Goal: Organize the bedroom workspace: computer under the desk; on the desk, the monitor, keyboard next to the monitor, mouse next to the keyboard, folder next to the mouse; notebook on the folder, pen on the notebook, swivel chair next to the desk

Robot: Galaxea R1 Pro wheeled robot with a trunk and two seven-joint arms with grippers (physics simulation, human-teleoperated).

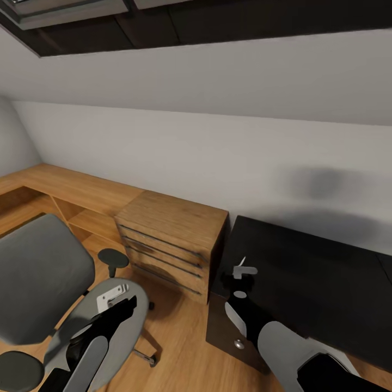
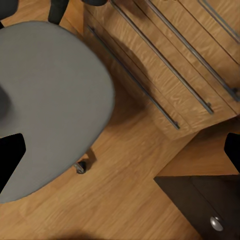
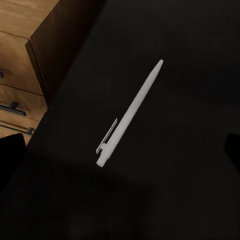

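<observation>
Pen (image 3: 131, 113) flat on desk (image 3: 175, 190), under spread right pincer (image 3: 125, 150)

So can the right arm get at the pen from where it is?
Probably yes: the pen lies alone on the bare desk, between the open right gripper's fingers, nothing covering it.

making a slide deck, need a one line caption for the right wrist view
White pen lying alone on the black desk, with the wooden chest beside the desk's end.
</observation>
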